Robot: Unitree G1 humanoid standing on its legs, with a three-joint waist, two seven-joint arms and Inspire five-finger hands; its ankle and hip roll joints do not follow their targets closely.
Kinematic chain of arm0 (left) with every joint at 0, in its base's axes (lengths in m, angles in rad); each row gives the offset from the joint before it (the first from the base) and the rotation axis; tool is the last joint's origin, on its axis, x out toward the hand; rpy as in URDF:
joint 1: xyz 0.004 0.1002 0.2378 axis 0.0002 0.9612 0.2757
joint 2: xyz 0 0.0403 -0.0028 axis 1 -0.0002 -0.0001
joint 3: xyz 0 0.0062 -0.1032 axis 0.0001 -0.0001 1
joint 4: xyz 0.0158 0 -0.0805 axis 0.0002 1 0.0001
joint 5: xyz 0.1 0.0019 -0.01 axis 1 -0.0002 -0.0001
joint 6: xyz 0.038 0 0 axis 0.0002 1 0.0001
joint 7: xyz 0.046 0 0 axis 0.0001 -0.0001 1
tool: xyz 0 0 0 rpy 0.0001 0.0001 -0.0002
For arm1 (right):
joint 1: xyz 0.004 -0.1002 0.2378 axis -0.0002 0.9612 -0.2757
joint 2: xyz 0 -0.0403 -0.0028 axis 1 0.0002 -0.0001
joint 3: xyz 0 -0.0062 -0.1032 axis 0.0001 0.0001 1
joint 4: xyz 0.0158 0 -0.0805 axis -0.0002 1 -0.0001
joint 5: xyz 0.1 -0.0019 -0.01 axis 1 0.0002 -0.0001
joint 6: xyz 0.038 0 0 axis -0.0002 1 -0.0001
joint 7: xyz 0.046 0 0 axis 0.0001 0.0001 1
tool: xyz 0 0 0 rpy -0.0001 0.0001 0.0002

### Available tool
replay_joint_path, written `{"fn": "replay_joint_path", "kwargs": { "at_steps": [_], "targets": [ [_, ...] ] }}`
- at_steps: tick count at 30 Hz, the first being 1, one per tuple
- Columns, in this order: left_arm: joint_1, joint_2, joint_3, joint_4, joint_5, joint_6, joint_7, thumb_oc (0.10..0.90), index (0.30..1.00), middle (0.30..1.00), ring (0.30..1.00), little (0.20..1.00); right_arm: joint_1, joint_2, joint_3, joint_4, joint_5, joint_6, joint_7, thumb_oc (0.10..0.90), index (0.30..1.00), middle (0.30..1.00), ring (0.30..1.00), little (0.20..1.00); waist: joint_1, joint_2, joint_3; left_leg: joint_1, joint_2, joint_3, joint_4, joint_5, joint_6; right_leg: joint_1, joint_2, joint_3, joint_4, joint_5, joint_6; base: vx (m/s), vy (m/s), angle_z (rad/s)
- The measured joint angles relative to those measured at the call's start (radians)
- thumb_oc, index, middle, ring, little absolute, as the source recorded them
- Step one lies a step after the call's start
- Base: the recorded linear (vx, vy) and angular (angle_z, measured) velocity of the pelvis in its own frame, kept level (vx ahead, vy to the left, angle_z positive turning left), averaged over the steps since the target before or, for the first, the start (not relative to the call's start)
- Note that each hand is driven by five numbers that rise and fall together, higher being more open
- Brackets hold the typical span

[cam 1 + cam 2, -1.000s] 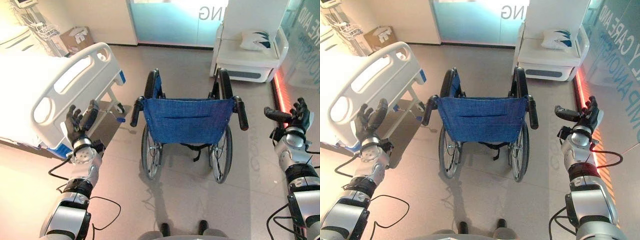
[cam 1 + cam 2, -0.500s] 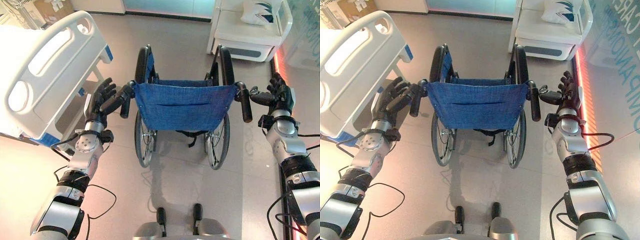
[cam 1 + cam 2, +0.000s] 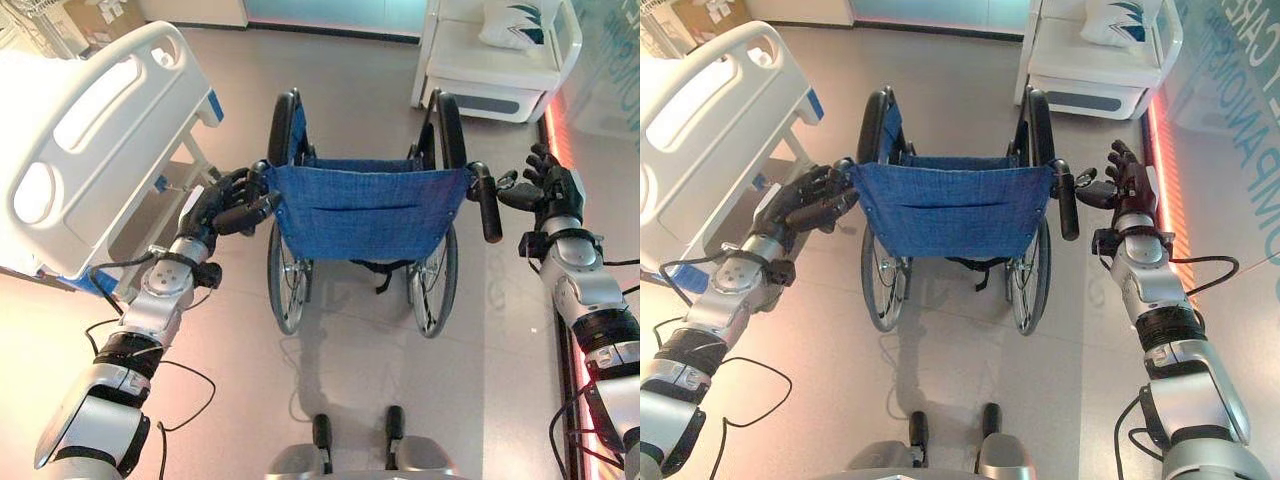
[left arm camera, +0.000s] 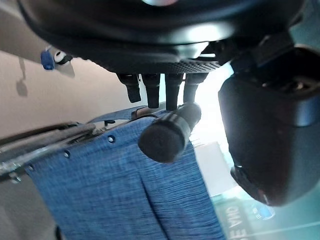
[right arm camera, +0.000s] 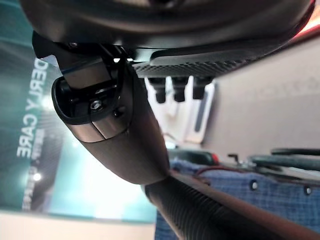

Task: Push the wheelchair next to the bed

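Note:
The wheelchair (image 3: 365, 210), with a blue cloth back and black push handles, stands in the middle of the floor, its back towards me. The white bed (image 3: 90, 150) is at its left, footboard nearest. My left hand (image 3: 215, 205) is at the left push handle (image 4: 167, 135). The handle lies between the thumb and the straight fingers (image 4: 160, 92), which are not closed on it. My right hand (image 3: 550, 190) is open just right of the right push handle (image 3: 487, 205). Its thumb (image 5: 120, 140) reaches to that handle (image 5: 210, 210).
A white seat (image 3: 500, 70) with a pillow (image 3: 515, 25) stands beyond the wheelchair at the right. A red light strip (image 3: 560, 130) runs along the glass wall on the right. Bare floor lies between the wheelchair and the bed frame (image 3: 190, 170).
Both hands have closed in on the push handles. The left hand has slid onto the left handle and the right has edged nearer the right one. The camera tilted down earlier.

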Motion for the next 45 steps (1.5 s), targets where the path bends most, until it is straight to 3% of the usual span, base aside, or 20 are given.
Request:
{"fn": "replay_joint_path", "kwargs": {
  "at_steps": [8, 14, 20, 28, 32, 38, 45],
  "targets": [
    [-0.069, 0.026, -0.068, 0.039, 0.130, 0.061, 0.027, 0.800, 0.900, 0.900, 0.900, 0.900, -0.027, 0.000, 0.027, -0.002, 0.001, 0.000, -0.043, 0.800, 0.900, 0.900, 0.900, 0.900, -0.005, 0.001, 0.000, -0.001, -0.001, 0.000, 0.000, 0.000, 0.000, -0.001, 0.000, 0.001, 0.000, 0.000, 0.000, 0.00, -0.002, 0.00],
    [-0.128, 0.028, -0.124, 0.083, 0.183, 0.093, 0.114, 0.800, 0.900, 0.900, 0.900, 0.900, -0.075, 0.001, 0.044, -0.012, 0.000, -0.002, -0.113, 0.800, 0.900, 0.900, 0.900, 0.900, -0.006, 0.001, 0.001, -0.008, -0.002, -0.001, 0.000, 0.000, 0.000, -0.009, 0.000, 0.003, 0.000, 0.000, 0.000, 0.00, 0.000, 0.00],
    [-0.182, 0.029, -0.124, 0.103, 0.206, 0.124, 0.219, 0.800, 0.900, 0.900, 0.900, 0.900, -0.094, 0.010, 0.044, -0.085, 0.001, -0.046, -0.177, 0.800, 0.900, 0.900, 0.900, 0.900, -0.004, 0.002, 0.022, -0.008, -0.006, -0.001, 0.000, 0.000, 0.000, -0.009, 0.000, 0.003, 0.000, 0.001, 0.000, 0.00, 0.000, 0.00],
    [-0.185, 0.019, -0.124, 0.101, 0.221, 0.134, 0.246, 0.800, 0.900, 0.900, 0.900, 0.900, -0.094, 0.048, 0.043, -0.162, -0.001, -0.067, -0.198, 0.800, 0.900, 0.900, 0.900, 0.900, -0.004, 0.001, 0.025, -0.011, -0.007, -0.002, 0.000, 0.000, 0.000, -0.010, -0.001, 0.002, 0.000, 0.001, 0.000, 0.00, 0.000, 0.00],
    [-0.185, 0.019, -0.124, 0.094, 0.221, 0.151, 0.255, 0.800, 0.900, 0.900, 0.900, 0.900, -0.094, 0.048, 0.043, -0.159, -0.005, -0.003, -0.188, 0.800, 0.900, 0.900, 0.900, 0.900, -0.004, 0.001, 0.026, -0.012, -0.007, -0.002, 0.000, 0.000, 0.000, -0.012, -0.001, 0.002, 0.000, 0.001, 0.000, -0.02, -0.007, 0.00],
    [-0.199, 0.020, -0.123, 0.093, 0.221, 0.165, 0.258, 0.800, 0.900, 0.900, 0.900, 0.900, -0.098, 0.027, 0.080, -0.079, -0.076, 0.168, -0.089, 0.800, 0.900, 0.900, 0.900, 0.900, -0.004, -0.004, 0.029, -0.015, -0.006, -0.002, 0.000, 0.000, 0.000, -0.016, 0.000, 0.002, 0.000, 0.001, 0.000, -0.02, -0.012, 0.00],
    [-0.281, 0.030, -0.160, 0.100, 0.220, 0.188, 0.243, 0.800, 0.900, 0.900, 0.900, 0.900, -0.210, 0.002, 0.140, -0.018, -0.082, 0.290, 0.011, 0.800, 0.900, 0.900, 0.900, 0.900, -0.005, -0.044, 0.055, -0.018, -0.007, 0.000, 0.007, 0.000, 0.000, -0.018, -0.001, 0.003, 0.001, 0.003, 0.000, -0.03, -0.020, -0.01]
  ]
}}
